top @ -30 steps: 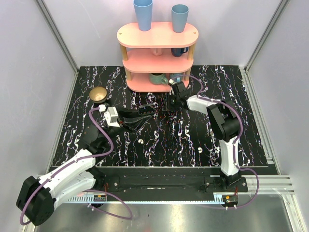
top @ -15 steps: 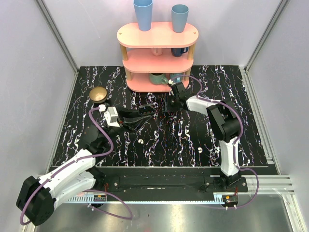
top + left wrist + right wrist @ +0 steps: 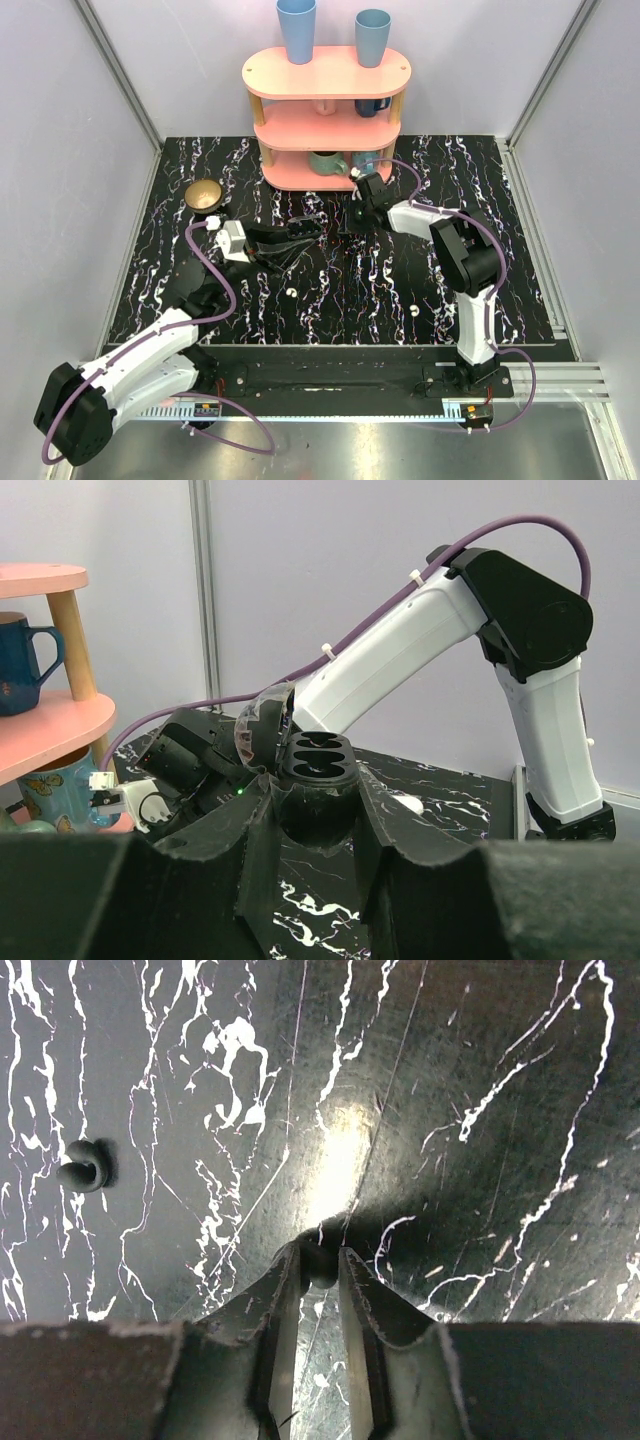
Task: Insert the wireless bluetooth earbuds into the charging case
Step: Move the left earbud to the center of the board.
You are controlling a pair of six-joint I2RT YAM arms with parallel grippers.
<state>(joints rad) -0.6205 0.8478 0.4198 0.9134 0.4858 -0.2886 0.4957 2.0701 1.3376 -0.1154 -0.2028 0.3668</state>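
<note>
My left gripper (image 3: 316, 815) is shut on the charging case (image 3: 316, 765). The case looks black, not white. Its lid is open and two empty slots face up. It is held above the table. In the top view the left gripper (image 3: 308, 230) is at mid table. My right gripper (image 3: 320, 1260) points down at the tabletop, its tips closed on a small dark earbud (image 3: 321, 1268). A second dark earbud (image 3: 86, 1166) lies on the table to the left. In the top view the right gripper (image 3: 352, 217) is just in front of the shelf.
A pink three-tier shelf (image 3: 327, 120) with mugs and two blue cups stands at the back. A gold bowl (image 3: 204, 195) sits at the back left. Small white specks lie on the marble top (image 3: 290, 292) (image 3: 413, 310). The right arm (image 3: 400, 650) crosses the left wrist view.
The right wrist has shifted very slightly near the shelf. The left gripper holds the case in about the same place.
</note>
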